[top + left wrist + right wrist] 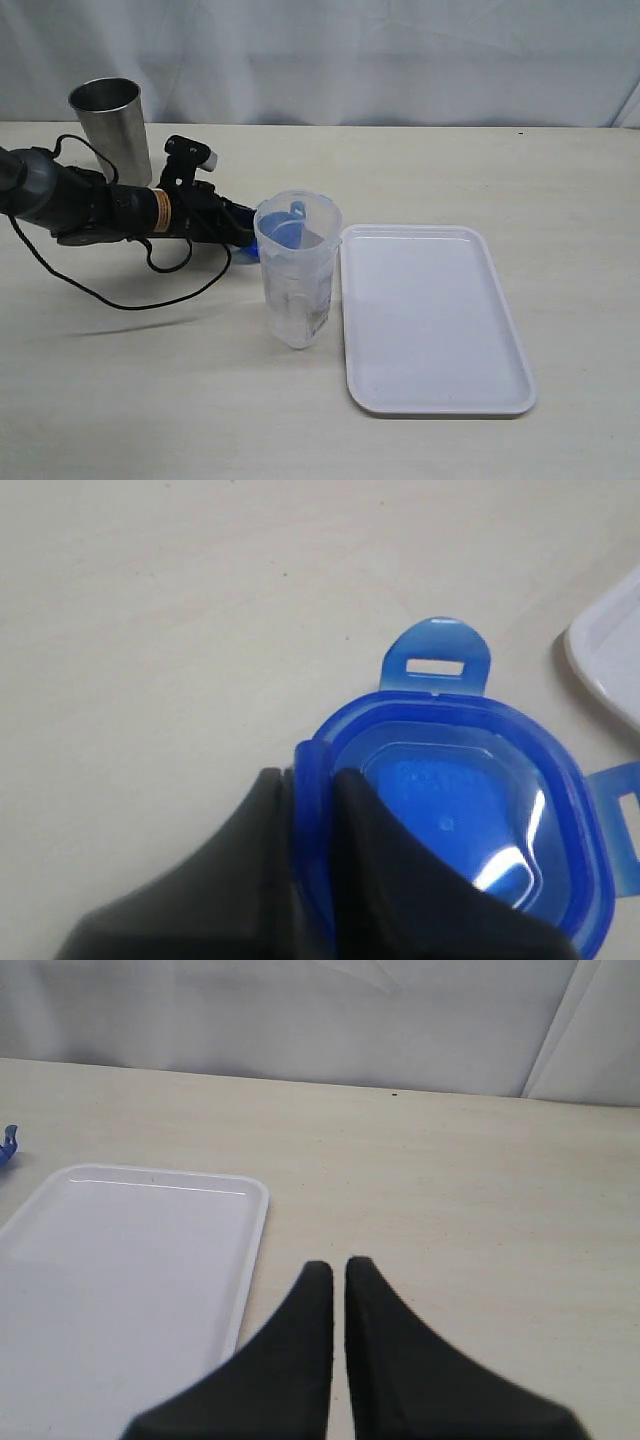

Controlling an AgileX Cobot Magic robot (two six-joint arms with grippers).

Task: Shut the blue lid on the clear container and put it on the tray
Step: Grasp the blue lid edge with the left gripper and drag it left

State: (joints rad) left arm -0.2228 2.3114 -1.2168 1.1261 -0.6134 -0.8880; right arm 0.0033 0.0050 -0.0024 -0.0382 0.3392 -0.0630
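standing upright, the clear container (pixel 298 275) is tall, translucent and lidless, just beside the tray (pixel 430 320). close behind it is the blue lid (pixel 470 820), rounded-square with slotted flaps, half hidden by the container. the left arm (pixel 90 205) reaches in low, the left gripper (pixel 308 790) pinching the lid's rim. the right gripper (pixel 338 1275), jaws pressed together on nothing, hangs over the table (pixel 480 1190) near the tray. a steel tumbler (pixel 110 125) stands farthest back.

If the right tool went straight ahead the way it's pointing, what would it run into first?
The way looks free: beyond the right tool lies only bare table up to the white backdrop. The tray sits off to the side, though depth is unclear.
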